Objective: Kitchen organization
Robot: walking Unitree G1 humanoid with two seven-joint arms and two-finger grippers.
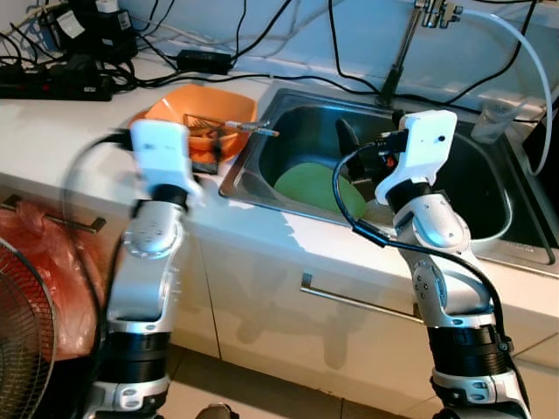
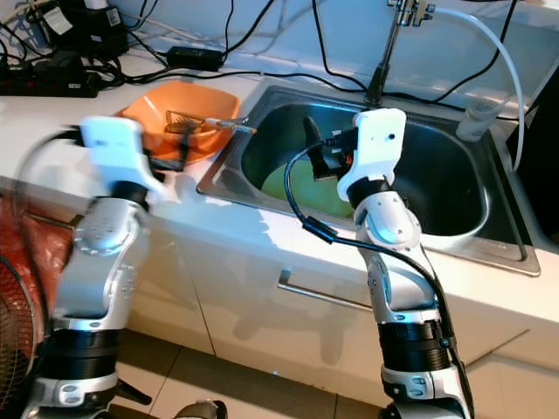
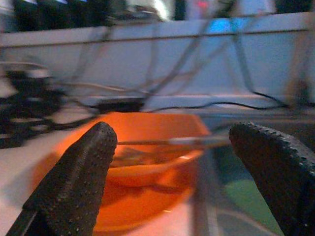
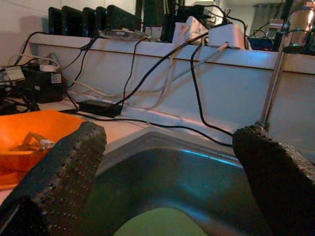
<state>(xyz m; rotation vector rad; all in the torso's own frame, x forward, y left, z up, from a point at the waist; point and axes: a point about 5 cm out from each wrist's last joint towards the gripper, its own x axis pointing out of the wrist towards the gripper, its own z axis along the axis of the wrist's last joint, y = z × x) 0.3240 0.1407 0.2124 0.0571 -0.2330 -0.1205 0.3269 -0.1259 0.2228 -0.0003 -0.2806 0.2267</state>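
Robot at a white counter (image 1: pixel 52 131) with an inset stainless-steel sink (image 1: pixel 489 188), both arms raised. The left gripper (image 3: pixel 170 167) is held before the orange plastic bowl (image 1: pixel 196 109), which stands on the counter just beside the sink's left rim; its fingers (image 3: pixel 74 177) are spread wide and grasp nothing, a pose consistent with lining up on the bowl. A metal wire utensil (image 1: pixel 229 127) lies in the bowl, its handle projecting over the sink rim. The right gripper (image 4: pixel 170 172) is held over the sink, fingers likewise wide apart and empty, pointing about level above the round green plate (image 1: pixel 319 185) lying on the sink floor, probably the next item to be organised. The head views show the whole layout: a metal faucet (image 1: pixel 403 48) behind the sink, black cables and a power strip (image 1: pixel 52 83) beyond the bowl, and a clear cup (image 1: pixel 496 118) at the sink's far right corner. The wrist views show the finger openings, which the head views hide behind each white wrist housing; the left wrist view is motion-blurred.
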